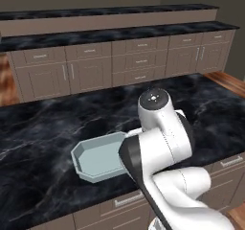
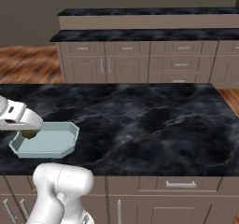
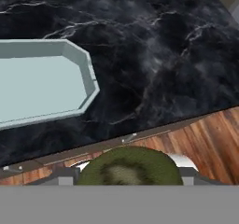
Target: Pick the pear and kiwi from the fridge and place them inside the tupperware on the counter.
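I've got the kiwi (image 3: 128, 167) clamped in the gripper (image 3: 127, 174). On the hand cam it sits between the two finger tips at the bottom, brown-olive w/ a paler spot facing the lens. From the right base cam the gripper (image 2: 29, 133) hangs at the far left corner of the tupperware (image 2: 60, 146), and a small brown lump, the kiwi (image 2: 29, 134), shows just under the white hand, at about rim height of the box; can't tell if it touches the rim.

Tupperware (image 1: 95, 159) sits flat on the counter (image 1: 48, 123), near the front edge, pale blue-grey, cut corners; the parts of its inside I can see are bare. On the left base cam my arm covers its right end. On the hand cam the tupperware (image 3: 70, 111) lies upper left, w/ black marble counter (image 3: 158, 55) beside it, the counter's front edge and wood floor (image 3: 205, 139) below.

Behind the counter: a row of beige cabinets (image 1: 95, 71) w/ silver handles, under a second black top.
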